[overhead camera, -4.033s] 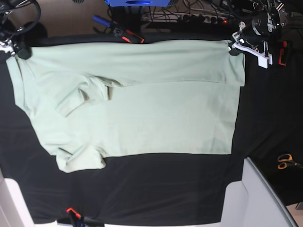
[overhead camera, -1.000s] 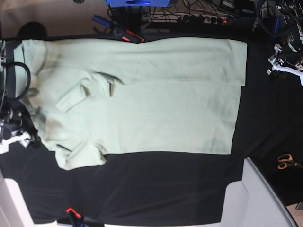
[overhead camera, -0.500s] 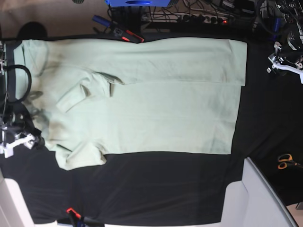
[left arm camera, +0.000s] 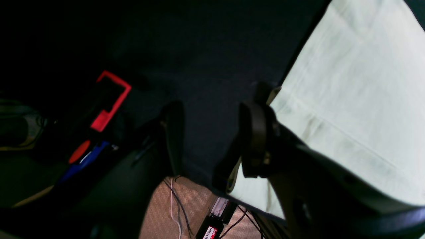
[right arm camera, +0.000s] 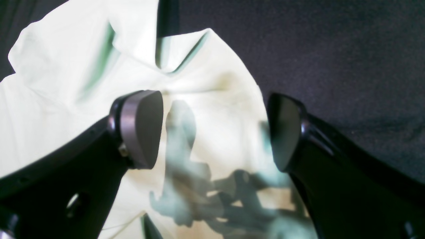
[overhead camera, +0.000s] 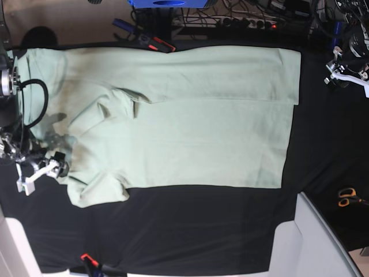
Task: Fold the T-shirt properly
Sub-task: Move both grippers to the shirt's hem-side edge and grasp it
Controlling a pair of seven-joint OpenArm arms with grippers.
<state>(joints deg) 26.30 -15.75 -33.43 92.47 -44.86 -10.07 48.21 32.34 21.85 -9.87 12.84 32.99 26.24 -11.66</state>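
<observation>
The T-shirt (overhead camera: 173, 121) lies flat, long axis running side to side, hem toward the left gripper (left arm camera: 212, 132), jaws apart; right gripper (right arm camera: 212, 132) gapes over its sleeve end.

Right gripper (right arm camera: 214, 132) hangs with jaws spread wide; left gripper (left arm camera: 212, 139) jaws parted, empty.

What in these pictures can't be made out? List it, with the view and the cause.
- T-shirt neck tag: base view, not visible, too small or folded under.
- Right pincer: right wrist view, blur and its shadow hide whether it touches the cloth.
- Left pincer: base view, cut by the right edge.
- Scissors: base view, too small for detail.
</observation>
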